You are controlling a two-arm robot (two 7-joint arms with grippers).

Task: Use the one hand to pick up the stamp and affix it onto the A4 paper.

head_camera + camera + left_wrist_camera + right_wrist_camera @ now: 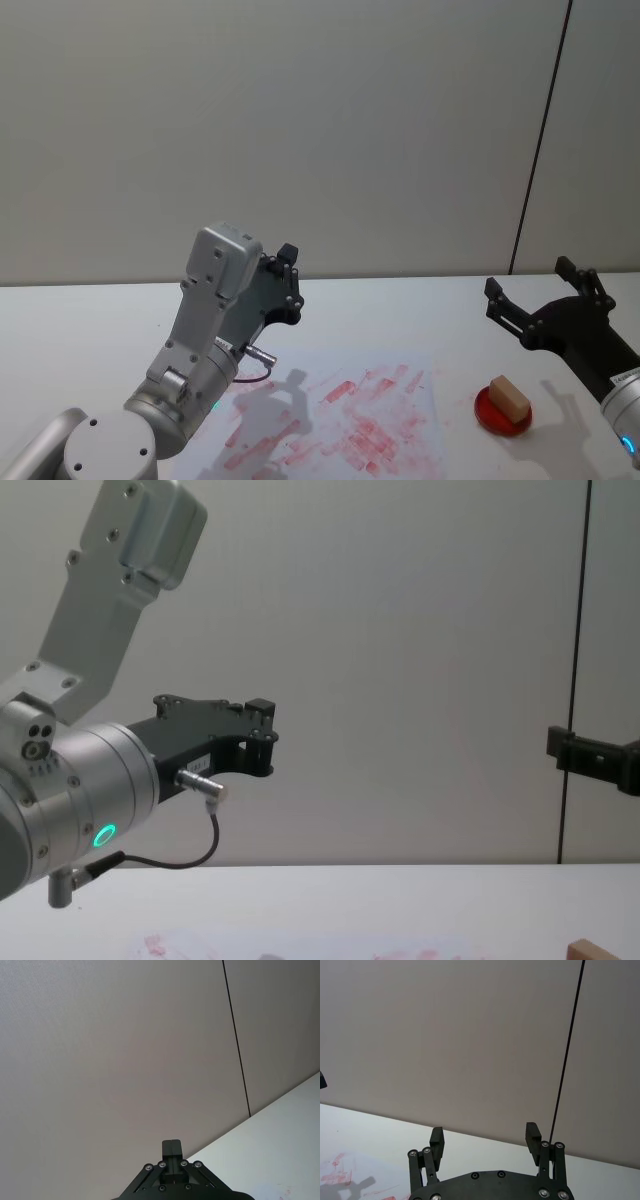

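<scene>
The stamp (508,396), a small light-brown wooden block, rests on a round red ink pad (487,411) at the right of the table; its corner shows in the chest view (598,950). My right gripper (528,277) hovers open just behind and above it, nothing between its fingers (437,1138). The A4 paper (340,420), white with pinkish-red smudges, lies flat in the middle front. My left gripper (287,258) is held up over the paper's far left corner, shut and holding nothing, its fingers (171,1147) pressed together.
A white table (400,310) runs back to a plain grey wall with a dark vertical seam (540,140) on the right. The left arm's large grey link (215,290) and its cable (255,372) rise over the paper's left side.
</scene>
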